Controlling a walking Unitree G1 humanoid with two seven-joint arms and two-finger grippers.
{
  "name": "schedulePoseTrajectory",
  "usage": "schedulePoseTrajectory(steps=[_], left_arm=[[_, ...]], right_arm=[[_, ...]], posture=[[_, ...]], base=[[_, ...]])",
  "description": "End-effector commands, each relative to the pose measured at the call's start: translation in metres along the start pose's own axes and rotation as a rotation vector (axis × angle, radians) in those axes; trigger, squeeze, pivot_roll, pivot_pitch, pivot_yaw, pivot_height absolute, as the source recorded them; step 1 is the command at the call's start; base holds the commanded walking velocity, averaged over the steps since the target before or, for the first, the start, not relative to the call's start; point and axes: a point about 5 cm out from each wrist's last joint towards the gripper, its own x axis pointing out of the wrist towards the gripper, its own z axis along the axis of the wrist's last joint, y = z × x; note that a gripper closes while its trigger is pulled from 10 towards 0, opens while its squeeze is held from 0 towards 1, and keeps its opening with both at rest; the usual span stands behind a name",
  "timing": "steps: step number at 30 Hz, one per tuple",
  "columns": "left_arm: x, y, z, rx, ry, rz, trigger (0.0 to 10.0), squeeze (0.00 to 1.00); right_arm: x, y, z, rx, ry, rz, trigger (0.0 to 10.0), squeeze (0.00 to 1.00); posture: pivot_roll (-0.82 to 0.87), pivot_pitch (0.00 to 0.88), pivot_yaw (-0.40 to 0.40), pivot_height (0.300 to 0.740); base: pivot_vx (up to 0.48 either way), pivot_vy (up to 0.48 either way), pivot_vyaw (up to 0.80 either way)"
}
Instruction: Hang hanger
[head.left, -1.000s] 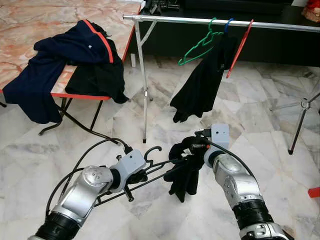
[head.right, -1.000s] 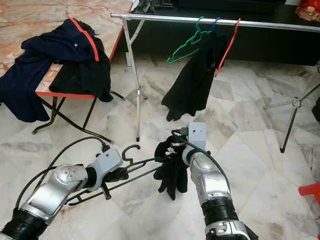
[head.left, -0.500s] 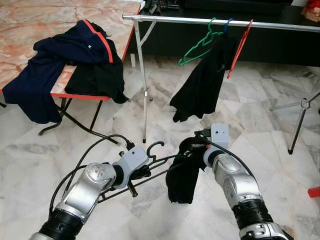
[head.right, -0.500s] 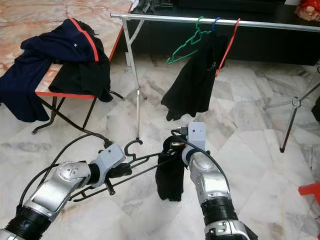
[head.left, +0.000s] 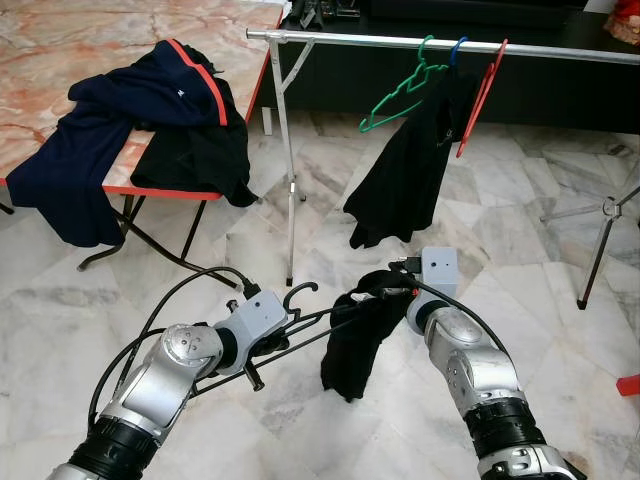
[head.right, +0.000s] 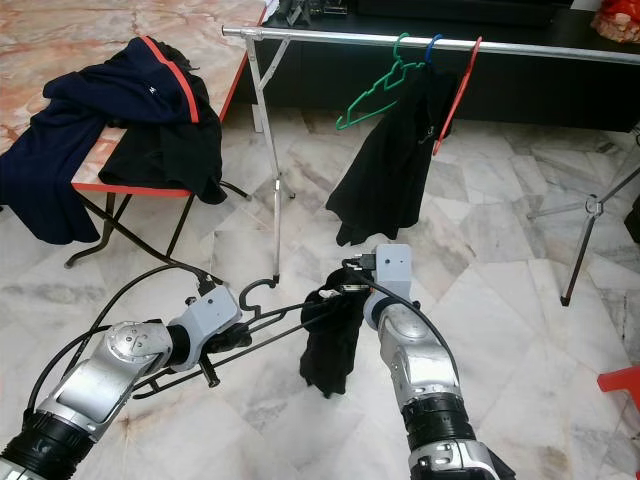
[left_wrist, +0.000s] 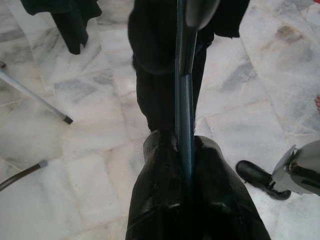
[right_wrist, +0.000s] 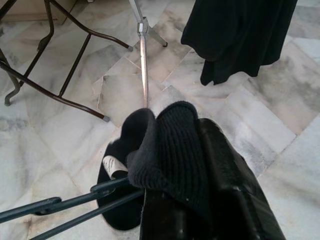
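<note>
Hanger (head.left: 300, 325): black, I hold it level over the floor.
Left hand (left_wrist: 186, 150): clamped on hanger.
Right hand (right_wrist: 200, 165): pinching black garment (head.left: 355, 335).

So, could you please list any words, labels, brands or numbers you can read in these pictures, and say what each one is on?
No text can be read.
A small white tag on the dark garment held in the right gripper: its marks are too blurred to read.
A small pale mark on the navy garment on the table: too small to read.
</note>
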Motion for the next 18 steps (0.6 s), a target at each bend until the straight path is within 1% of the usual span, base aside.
schedulePoseTrajectory(steps=[1,4,7,9,12,14,18], left_arm=[[-0.001,0.002,-0.001,-0.010,-0.009,0.015,10.0,0.00],[0.000,-0.001,0.003,-0.026,-0.038,-0.004,10.0,0.00],[-0.001,-0.008,0.011,-0.063,-0.101,-0.076,10.0,0.00],[-0.002,-0.013,0.014,-0.073,-0.131,-0.121,10.0,0.00],[-0.003,-0.017,0.018,-0.086,-0.163,-0.156,10.0,0.00],[-0.002,-0.016,0.019,-0.085,-0.168,-0.145,10.0,0.00],[0.006,-0.009,0.017,-0.076,-0.120,-0.067,10.0,0.00]], right_arm=[[0.000,0.002,0.005,-0.001,-0.021,0.007,10.0,0.00],[0.000,0.002,0.005,-0.009,-0.020,0.015,10.0,0.00],[0.000,0.002,0.005,-0.015,-0.022,0.017,10.0,0.00],[0.000,0.002,0.007,-0.017,-0.026,0.019,10.0,0.00],[-0.001,0.003,0.010,-0.018,-0.034,0.026,10.0,0.00],[-0.001,0.004,0.012,-0.014,-0.039,0.025,10.0,0.00],[-0.003,0.009,0.024,-0.003,-0.077,0.036,10.0,0.00]], posture=[[0.04,0.203,-0.037,0.740],[0.04,0.203,-0.038,0.740],[0.04,0.204,-0.038,0.740],[0.04,0.206,-0.038,0.740],[0.04,0.207,-0.037,0.740],[0.04,0.207,-0.036,0.740],[0.03,0.208,-0.033,0.740]], base=[[0.000,0.000,0.00],[0.000,0.000,0.00],[0.000,0.000,0.00],[0.000,0.000,0.00],[0.000,0.000,0.00],[0.000,0.000,0.00],[0.000,0.000,0.00]])
